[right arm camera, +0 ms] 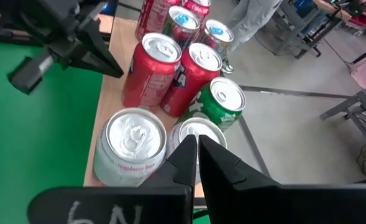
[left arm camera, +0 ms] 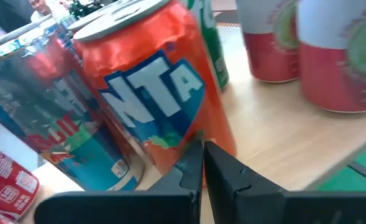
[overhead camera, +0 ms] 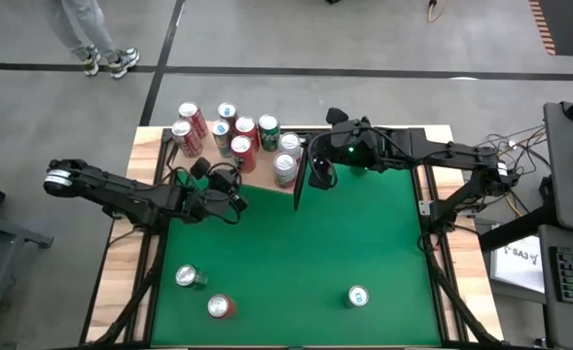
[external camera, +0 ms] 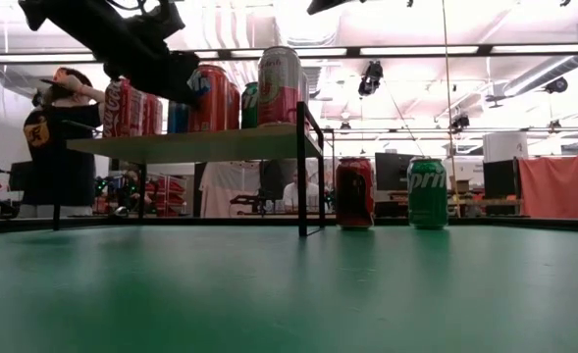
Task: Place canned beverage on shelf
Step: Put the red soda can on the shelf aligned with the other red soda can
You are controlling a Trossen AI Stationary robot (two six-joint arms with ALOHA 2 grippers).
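Fanta can [left arm camera: 151, 93] before left gripper [left arm camera: 202, 163]

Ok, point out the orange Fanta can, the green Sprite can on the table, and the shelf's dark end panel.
Orange Fanta can [left arm camera: 155, 93]: left wrist view, on its blue lettering.
Green Sprite can [external camera: 427, 193]: low view, mid-body, on the label.
Shelf's dark end panel [external camera: 301, 172]: low view, on its upright front post.

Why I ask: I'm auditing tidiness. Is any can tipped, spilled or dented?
Nothing stands out. The shelf cans stand upright on the shelf, and so do the silver can, red can and green can on the table. No spill or dent shows.
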